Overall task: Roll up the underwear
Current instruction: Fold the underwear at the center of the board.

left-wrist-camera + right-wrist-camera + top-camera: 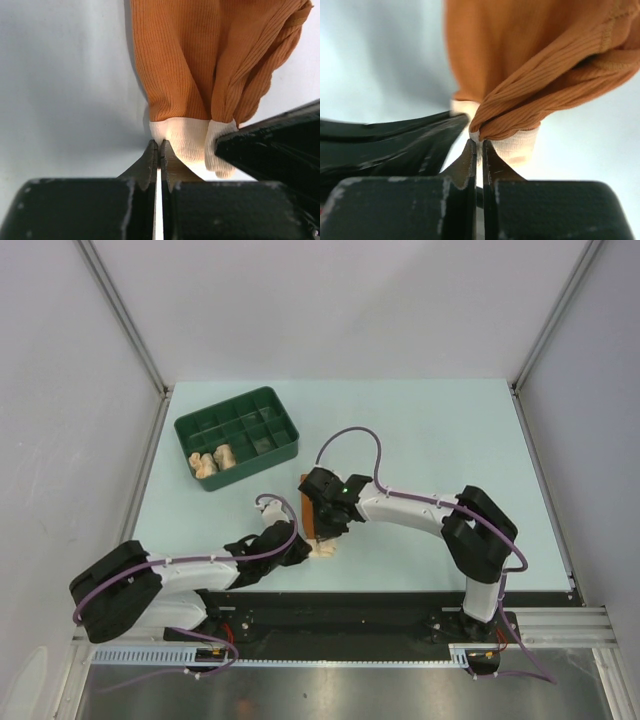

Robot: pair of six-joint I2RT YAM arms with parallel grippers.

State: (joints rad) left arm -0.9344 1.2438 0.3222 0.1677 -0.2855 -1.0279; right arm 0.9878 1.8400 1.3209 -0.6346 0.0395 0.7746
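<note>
Because rolling likely needs a taut edge, the left claw (159,148) and right claw (477,145) each pinch the orange underwear (175,60) by its hem (182,137), right at their tips.

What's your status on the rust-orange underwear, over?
Left pincer shut on rust-orange underwear, cream edging. Right pincer shut on its fold. Three rolled pieces in green tray. Pincers crowded together.

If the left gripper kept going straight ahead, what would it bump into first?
The orange underwear. Its cream edge sits right at the closed tips of the left gripper, which seems to be pinching it.
</note>
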